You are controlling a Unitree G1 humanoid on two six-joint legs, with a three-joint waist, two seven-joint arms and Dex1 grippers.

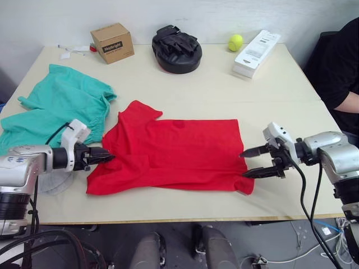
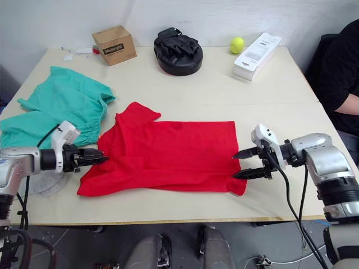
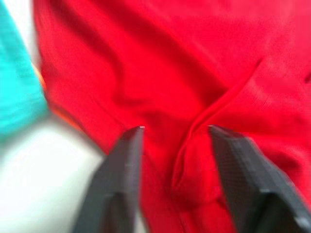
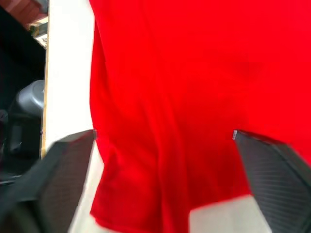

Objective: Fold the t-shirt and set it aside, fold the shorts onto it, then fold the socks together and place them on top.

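Near desk front edge:
Tee [image 1: 174,154]: rumpled on the near side.
Left gripper [image 3: 175,145]: spread.
Right gripper [image 1: 251,163]: spread.
Risk: single-layer pinch would skew fold.

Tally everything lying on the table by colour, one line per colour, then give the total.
Red: 1, the t-shirt
Teal-green: 1, the shorts
Light grey: 1, the socks, partly hidden behind the left arm
Brown: 1, cardboard box
Black: 1, padded mitt
Yellow-green: 1, tennis ball
White: 1, flat box
Total: 7, plus small red and white bits by the cardboard box
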